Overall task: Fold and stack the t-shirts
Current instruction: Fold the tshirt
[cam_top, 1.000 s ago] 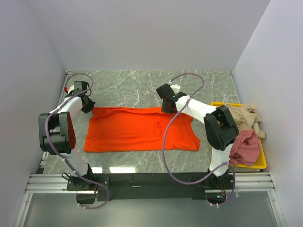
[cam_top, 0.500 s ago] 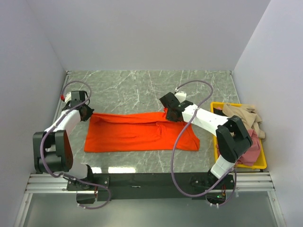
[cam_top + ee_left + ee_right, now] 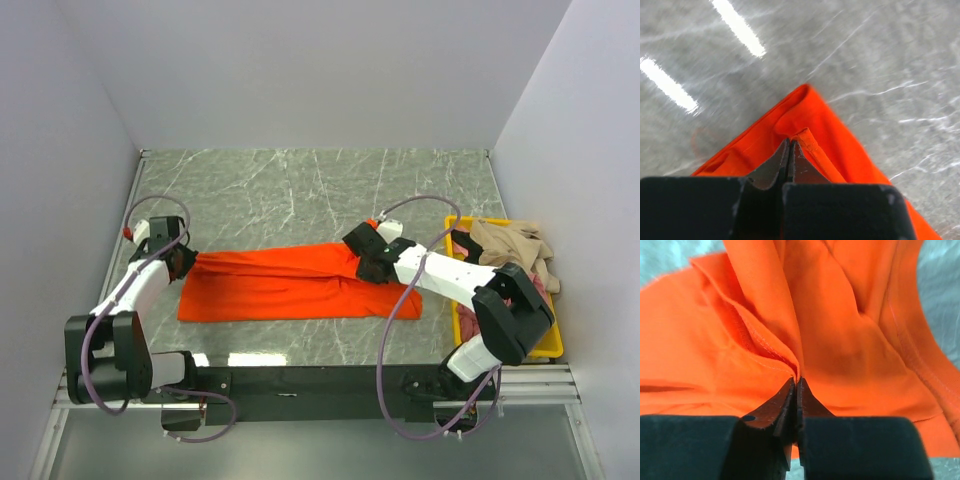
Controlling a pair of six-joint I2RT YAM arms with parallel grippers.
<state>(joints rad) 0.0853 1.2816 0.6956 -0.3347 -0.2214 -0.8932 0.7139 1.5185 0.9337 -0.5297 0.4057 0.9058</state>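
The orange-red t-shirt (image 3: 280,285) lies across the table's middle, its far edge lifted and drawn toward the near edge. My left gripper (image 3: 184,258) is shut on the shirt's far left corner (image 3: 805,137). My right gripper (image 3: 368,262) is shut on a fold of the shirt's far edge (image 3: 790,357), near the right side. The beige shirt (image 3: 510,245) and the dusty pink shirt (image 3: 535,290) lie bunched in the yellow bin (image 3: 458,222) at the right; my right arm hides most of the pink one.
The grey marble table (image 3: 320,185) runs back to the white walls. The yellow bin stands at the right edge. A black rail (image 3: 320,382) with the arm bases runs along the near edge.
Both grippers have moved toward the near edge, pulling the shirt's far edge with them. The shirt now looks narrower front to back.
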